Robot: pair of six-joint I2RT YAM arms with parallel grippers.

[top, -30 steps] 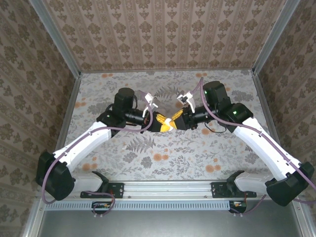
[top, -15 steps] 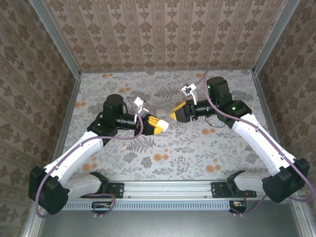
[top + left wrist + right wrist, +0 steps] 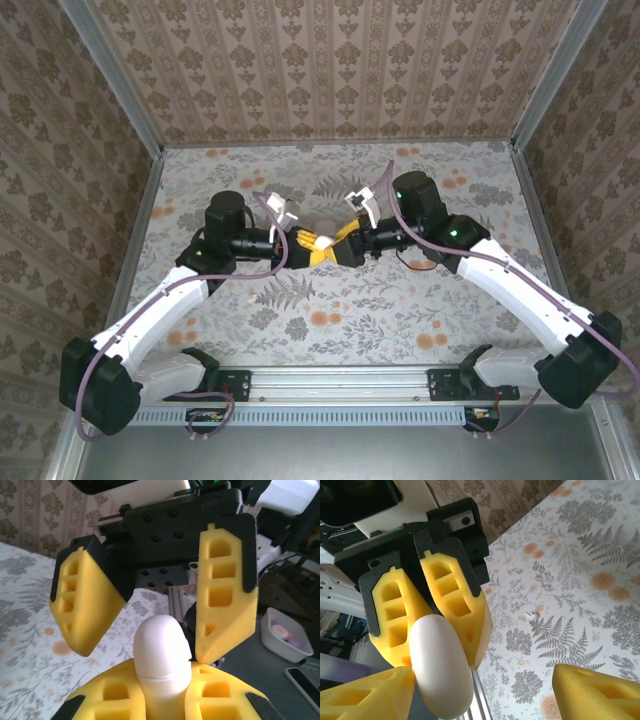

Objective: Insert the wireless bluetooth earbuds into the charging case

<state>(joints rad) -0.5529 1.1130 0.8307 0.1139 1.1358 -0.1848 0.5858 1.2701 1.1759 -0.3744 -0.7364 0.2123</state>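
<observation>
Left gripper [image 3: 318, 245] clamps the charging case [image 3: 162, 660], long axis projecting beyond its fingertips toward the right gripper [image 3: 338, 243], whose jaws are spread.

Table [image 3: 330, 335]: covered edge to edge by pale cloth [image 3: 470, 190] with grey fern and leaf print. Orange blooms scattered, densest toward 6 o'clock. Cloth lies flat. Metal rail [image 3: 340, 379] runs along 6 o'clock edge. Right wrist view: tiny white speck [image 3: 533, 614] lying directly on cloth between fern sprigs, too small to make out further.
</observation>
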